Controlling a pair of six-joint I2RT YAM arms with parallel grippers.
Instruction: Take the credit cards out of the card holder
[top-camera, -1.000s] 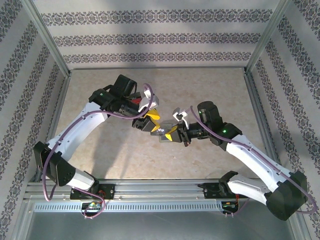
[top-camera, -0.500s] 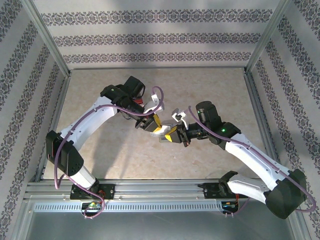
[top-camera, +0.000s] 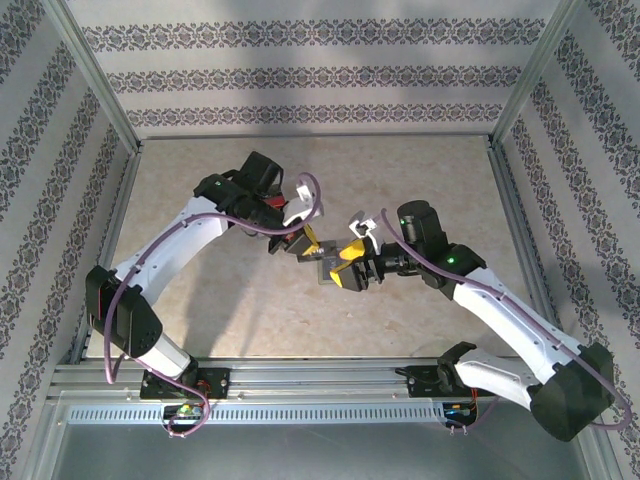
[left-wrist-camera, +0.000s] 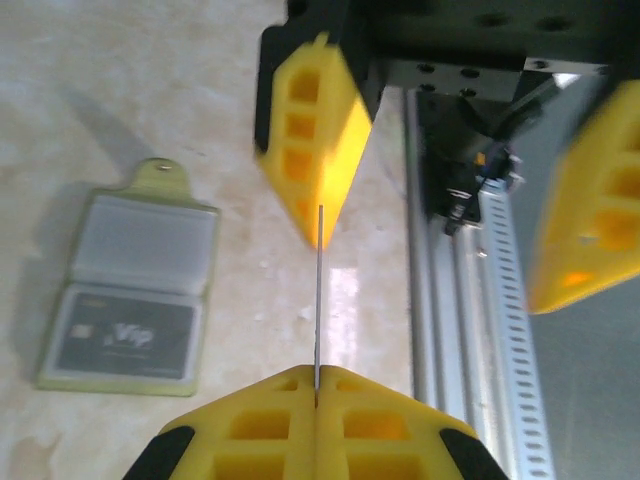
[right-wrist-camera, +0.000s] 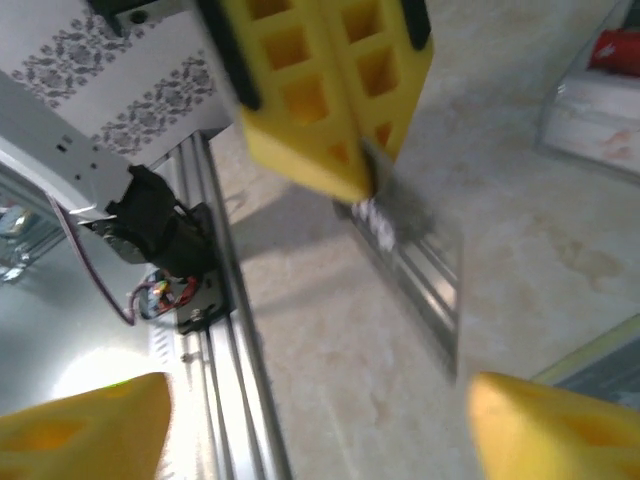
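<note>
card holder open on table, slotted rail at edge

"Vip" on the credit card

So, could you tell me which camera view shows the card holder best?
Left wrist: the card holder lies open and flat, unobstructed. Top external shows a small, partly hidden grey patch; right wrist is too blurred to tell.

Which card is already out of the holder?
The thin card pinched edge-on in the left gripper; the dark Vip card lies inside the open holder.
</note>
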